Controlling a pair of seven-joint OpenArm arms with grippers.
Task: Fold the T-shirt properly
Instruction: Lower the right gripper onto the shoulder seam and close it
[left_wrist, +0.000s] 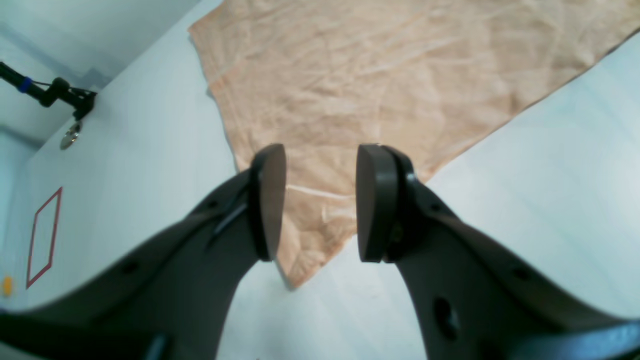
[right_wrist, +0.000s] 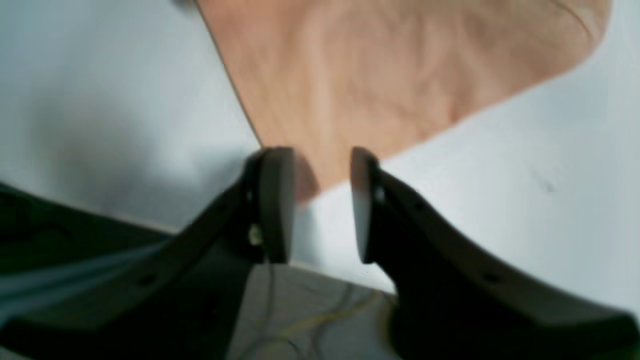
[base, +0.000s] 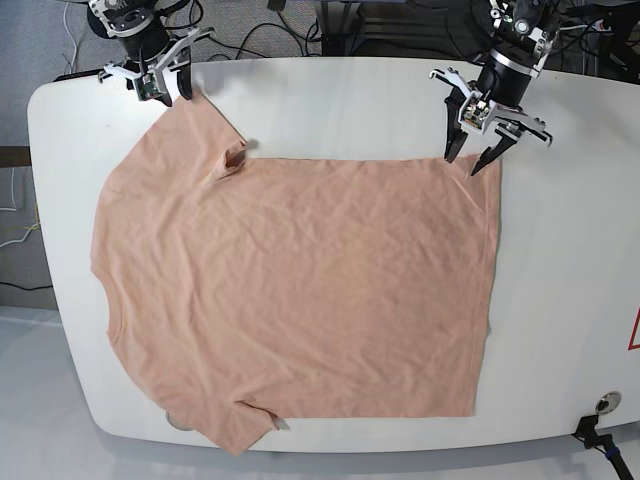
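The T-shirt (base: 300, 290) lies spread flat and face-plain across the white desk (base: 570, 260), covering most of its middle, creased but not folded; its collar edge runs toward the desk's left end in the base view, its hem toward the right, and one sleeve reaches up to the desk's far rim while the other hangs close to the near rim.

The left pincer (base: 473, 160) stands over the shirt's far hem corner, pointing down, its two fingers spread apart with the cloth's corner showing between them; in the left wrist view the left pincer (left_wrist: 320, 205) is plainly parted, the tapering corner of the T-shirt (left_wrist: 350, 75) lying on the desk (left_wrist: 550, 200) under the gap, and neither pad (left_wrist: 272, 200) presses on the fabric.

The right pincer (base: 168, 88) sits at the tip of the shirt's far sleeve, beside the desk's far rim; the right wrist view is blurred, yet the right pincer (right_wrist: 320, 205) shows a clear gap between its fingers, the sleeve end of the T-shirt (right_wrist: 375, 70) reaching just into that gap; whether a finger touches the cloth cannot be told.

A red taped outline (left_wrist: 44, 237) marks the desk well away from the shirt's hem.
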